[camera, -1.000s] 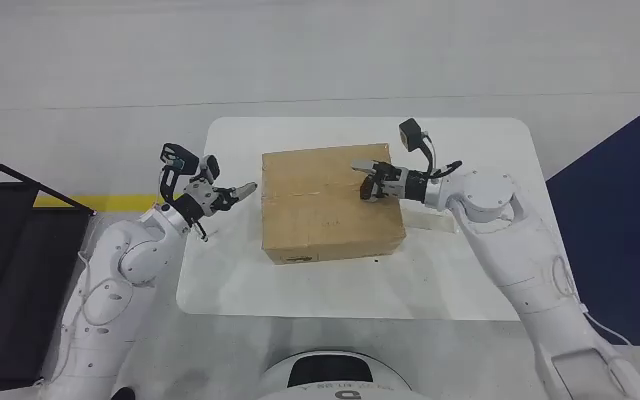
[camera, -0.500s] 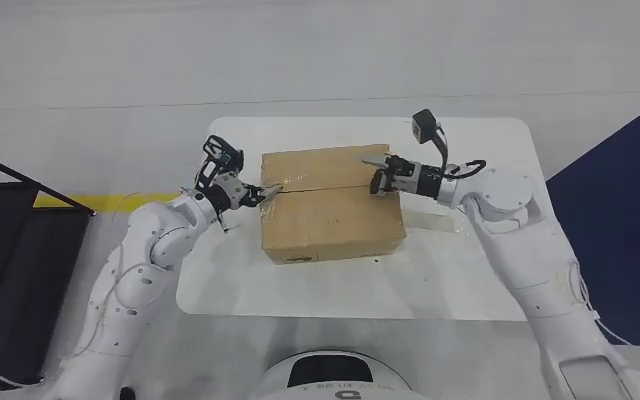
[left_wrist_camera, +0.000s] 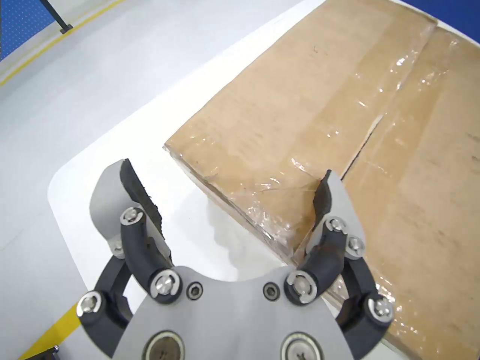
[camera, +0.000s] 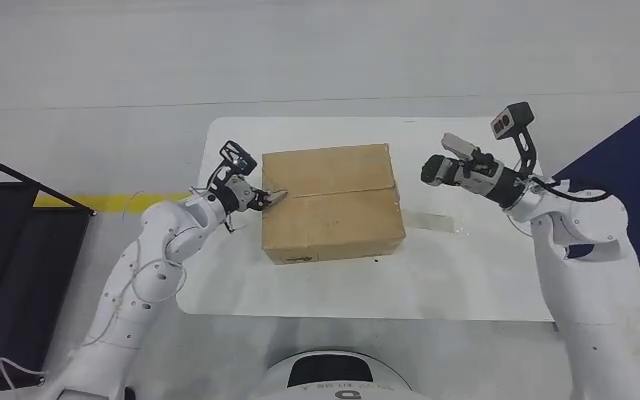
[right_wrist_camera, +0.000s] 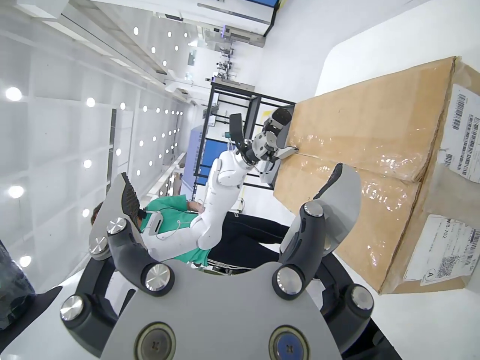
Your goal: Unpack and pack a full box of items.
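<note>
- Cardboard box (camera: 330, 205), brown, rectangular and sealed with glossy clear tape: we see it lying flat on the white table with rounded corners (camera: 470, 285), at the centre of the top view and a little left of the table's middle.
- Its two top flaps lie shut. The taped seam (left_wrist_camera: 397, 87) between them runs from left to right in the top view, and we note a thin dark slit along part of it near the left end.
- We find the left gripper (camera: 274, 196) (left_wrist_camera: 227, 168) at the box's left edge, just left of the frame's centre, at the end of the seam. Its fingers are spread apart and grip nothing. One finger (left_wrist_camera: 332, 196) lies over the box's top beside the slit, and the other (left_wrist_camera: 123, 185) is over bare table next to the box. We cannot tell whether the first presses on the cardboard.
- We find the right gripper (camera: 438, 160) (right_wrist_camera: 232, 173) at the upper right of the top view, above the table and apart from the box's right end, its fingers parted with nothing between them.
- White printed labels (right_wrist_camera: 463, 144) sit on one side face of the box.
</note>
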Controlling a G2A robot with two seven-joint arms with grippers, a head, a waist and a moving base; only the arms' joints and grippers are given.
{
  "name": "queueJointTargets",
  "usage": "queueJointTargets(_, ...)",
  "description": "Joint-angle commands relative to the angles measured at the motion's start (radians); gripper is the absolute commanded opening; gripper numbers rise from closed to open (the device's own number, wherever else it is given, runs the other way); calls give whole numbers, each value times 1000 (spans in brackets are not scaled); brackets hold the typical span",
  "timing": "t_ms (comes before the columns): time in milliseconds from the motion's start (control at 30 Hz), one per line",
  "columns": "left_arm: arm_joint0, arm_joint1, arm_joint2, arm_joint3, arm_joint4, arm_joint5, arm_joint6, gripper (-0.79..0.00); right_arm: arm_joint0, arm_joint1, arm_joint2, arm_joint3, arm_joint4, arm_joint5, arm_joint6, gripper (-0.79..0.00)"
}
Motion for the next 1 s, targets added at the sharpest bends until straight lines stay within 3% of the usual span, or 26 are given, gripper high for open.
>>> queueJointTargets(0, 4, -1, 2, 3, 2, 5, 11, 0, 1, 0, -1, 0, -1, 1, 1, 0)
queueJointTargets(333, 5, -1, 2, 3, 2, 6, 14, 0, 0, 1, 5, 6, -25, -3, -22, 0)
queueJointTargets(500, 5, -1, 2, 3, 2, 6, 14, 0, -84, 2, 7, -32, -398, -50, -328, 0)
queueJointTargets(633, 5, -1, 2, 3, 2, 6, 14, 0, -146, -2, 18, -33, -495, -107, -468, 0)
queueJointTargets(967, 5, -1, 2, 3, 2, 6, 14, 0, -146, -2, 18, -33, -495, -107, -468, 0)
